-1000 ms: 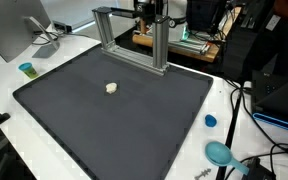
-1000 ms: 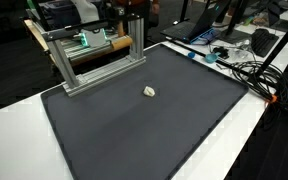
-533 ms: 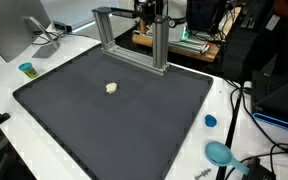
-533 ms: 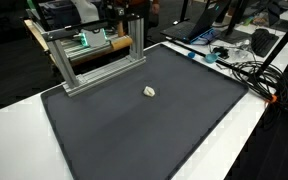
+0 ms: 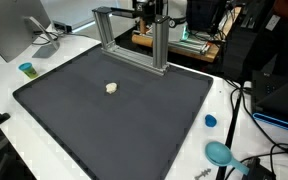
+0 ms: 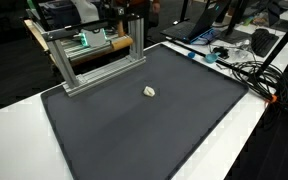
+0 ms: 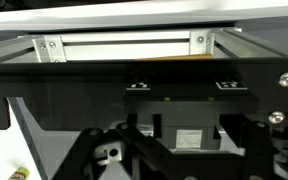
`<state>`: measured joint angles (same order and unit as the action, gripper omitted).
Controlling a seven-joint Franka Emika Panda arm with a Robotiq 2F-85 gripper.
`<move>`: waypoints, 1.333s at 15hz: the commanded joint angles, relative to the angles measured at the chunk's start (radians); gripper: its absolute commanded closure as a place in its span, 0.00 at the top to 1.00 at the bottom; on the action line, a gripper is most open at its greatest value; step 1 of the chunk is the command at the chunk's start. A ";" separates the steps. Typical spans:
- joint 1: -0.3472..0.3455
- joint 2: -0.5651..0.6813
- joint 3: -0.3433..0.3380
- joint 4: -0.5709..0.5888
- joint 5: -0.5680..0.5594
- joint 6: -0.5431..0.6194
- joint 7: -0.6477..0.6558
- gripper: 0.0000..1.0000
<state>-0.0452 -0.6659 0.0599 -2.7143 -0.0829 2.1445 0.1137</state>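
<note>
Small white piece lying left of centre on dark mat, open mat all around, gripper hanging well apart at top edge behind metal frame, finger state not showing.

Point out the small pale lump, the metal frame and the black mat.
pale lump (image 5: 111, 88), in an exterior view, its middle
metal frame (image 5: 162, 48), in an exterior view, front post
black mat (image 5: 134, 125), in an exterior view, bare centre
</note>
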 commanded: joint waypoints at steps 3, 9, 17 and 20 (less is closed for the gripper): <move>-0.003 0.019 -0.036 0.028 -0.009 -0.046 -0.049 0.68; 0.005 0.018 -0.031 0.041 -0.006 -0.055 -0.041 0.29; 0.046 0.037 -0.105 0.053 0.056 -0.028 -0.173 0.22; 0.028 0.061 -0.109 0.061 0.066 0.124 -0.130 0.22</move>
<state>-0.0082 -0.6412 -0.0306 -2.6810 -0.0413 2.1701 -0.0145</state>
